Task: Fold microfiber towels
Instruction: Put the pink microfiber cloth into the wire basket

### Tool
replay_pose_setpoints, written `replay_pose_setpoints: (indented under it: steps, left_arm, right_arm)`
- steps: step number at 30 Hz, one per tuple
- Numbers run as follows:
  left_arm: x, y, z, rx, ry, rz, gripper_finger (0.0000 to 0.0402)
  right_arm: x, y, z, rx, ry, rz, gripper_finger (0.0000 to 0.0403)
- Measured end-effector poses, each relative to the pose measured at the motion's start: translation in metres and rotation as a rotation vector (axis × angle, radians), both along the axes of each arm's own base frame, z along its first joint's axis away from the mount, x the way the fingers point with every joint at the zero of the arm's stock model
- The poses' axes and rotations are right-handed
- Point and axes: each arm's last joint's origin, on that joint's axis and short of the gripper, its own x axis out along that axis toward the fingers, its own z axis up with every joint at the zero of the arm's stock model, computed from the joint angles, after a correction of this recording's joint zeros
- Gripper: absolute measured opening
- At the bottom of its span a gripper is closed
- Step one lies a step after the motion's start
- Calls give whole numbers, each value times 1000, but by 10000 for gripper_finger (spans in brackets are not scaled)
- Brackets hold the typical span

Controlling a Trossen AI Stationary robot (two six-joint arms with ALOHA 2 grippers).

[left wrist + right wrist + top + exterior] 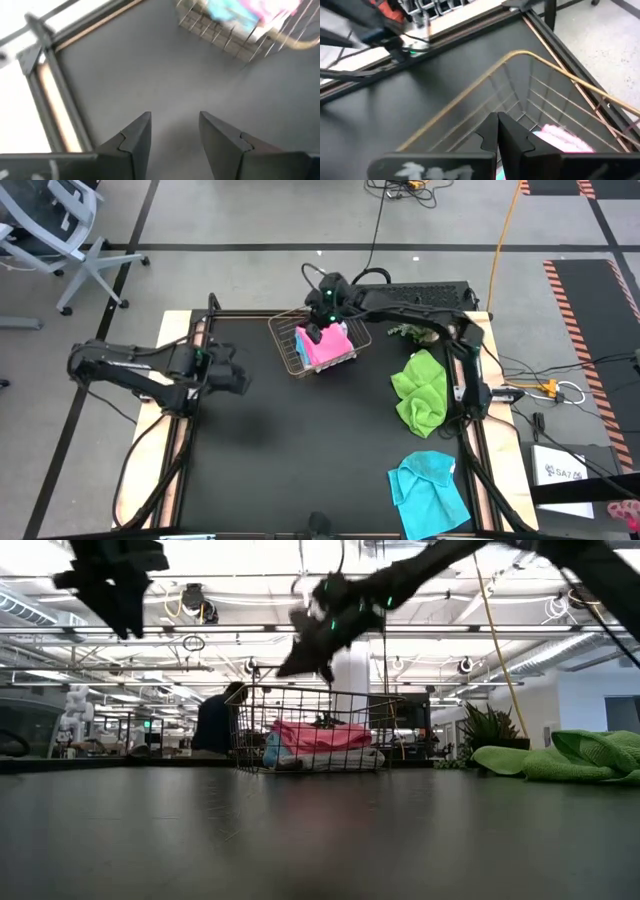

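Overhead, we note the right gripper [313, 332], fingers pressed together and empty, hanging above the copper wire basket [285, 345] at the table's far middle. Folded pink microfiber towel [328, 348] lies in that basket, a cyan-blue one [274, 749] beneath. We see a lime green towel [421, 391] crumpled near the right edge, another cyan-blue towel [428, 489] nearer the front. Left gripper [240, 381] waits over bare mat at left, fingers apart, holding nothing.

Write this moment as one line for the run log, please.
right gripper: shut, above wire basket | pink towel: in basket | left gripper: open, empty | green towel, cyan towel: unfolded on table
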Motion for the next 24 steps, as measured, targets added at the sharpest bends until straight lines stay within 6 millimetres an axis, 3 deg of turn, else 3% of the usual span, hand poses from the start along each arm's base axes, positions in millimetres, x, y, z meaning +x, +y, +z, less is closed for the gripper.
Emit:
replay_pose_setpoints:
  steps: [5,11,15,20,24]
  left_arm:
    - [25,31,1,55,-47,-122,142]
    - [66,78,-11,87,-35,-326,20]
    - [96,114,-17,60,-91,-429,9]
    - [136,153,-33,-65,-46,-514,3]
    - [167,179,-44,-159,51,-513,2]
  right_arm:
    - [-28,31,55,-12,2,33,0]
    - [-79,83,118,-142,60,-6,0]
    - [-119,114,150,-233,113,-127,0]
    - [-158,138,166,-224,75,-218,0]
    - [-180,146,163,-195,51,-271,0]
